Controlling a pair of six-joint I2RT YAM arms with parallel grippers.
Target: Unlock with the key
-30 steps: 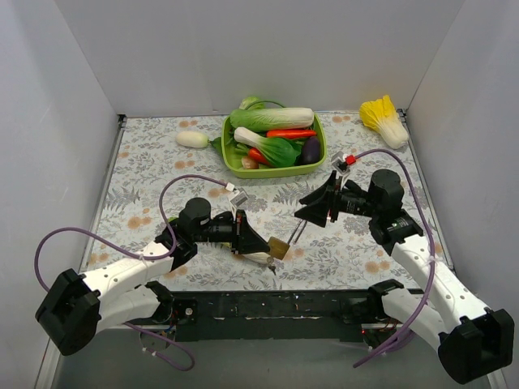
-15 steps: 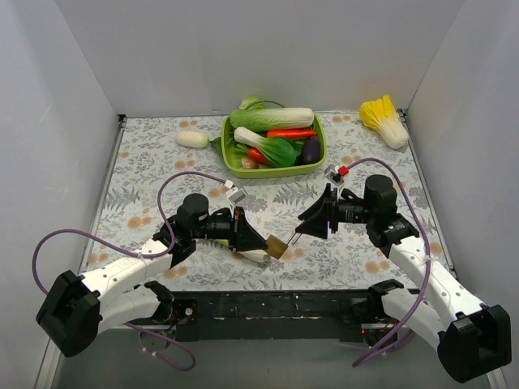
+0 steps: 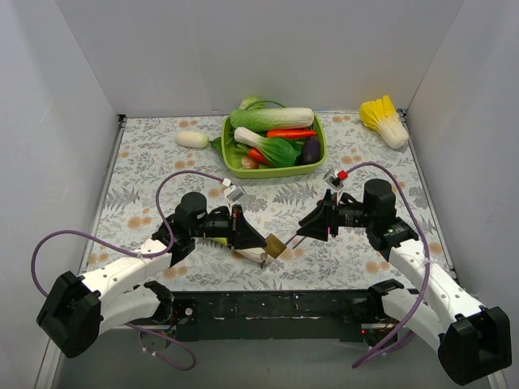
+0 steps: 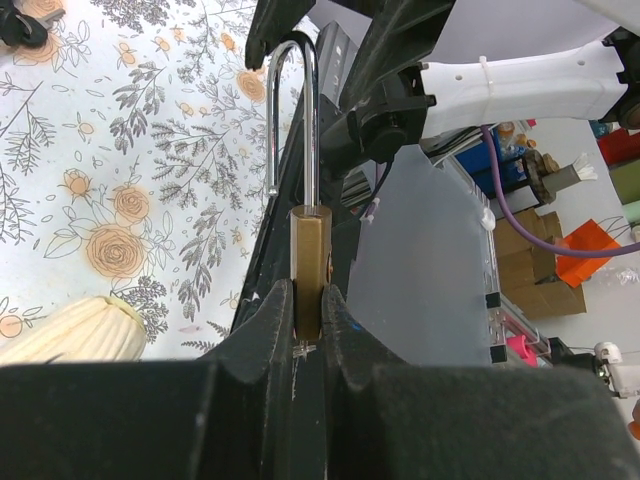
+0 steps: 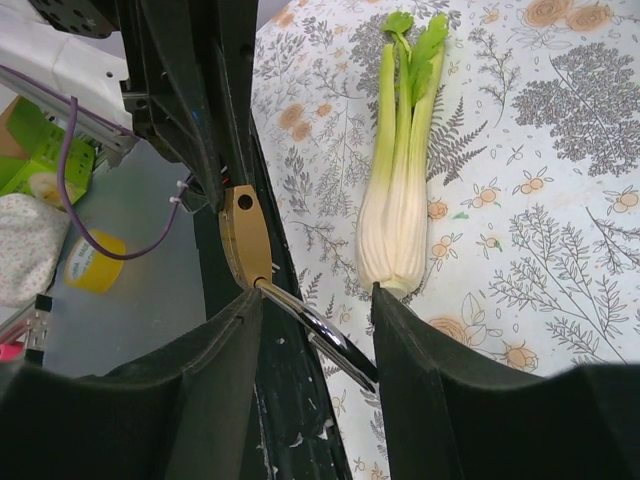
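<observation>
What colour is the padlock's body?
The padlock body is brass-gold, clearest in the left wrist view.

Bright, even light, soft shadows (foregrounds blurred)

Grips brass padlock (image 3: 276,245) with left gripper (image 3: 263,242), well above floral table (image 3: 138,162); sets right gripper (image 3: 302,229) at silver shackle (image 3: 292,238); shows green tray (image 3: 268,173) of vegetables behind, white radish (image 3: 192,138) left, yellow cabbage (image 3: 383,120) far right.
</observation>
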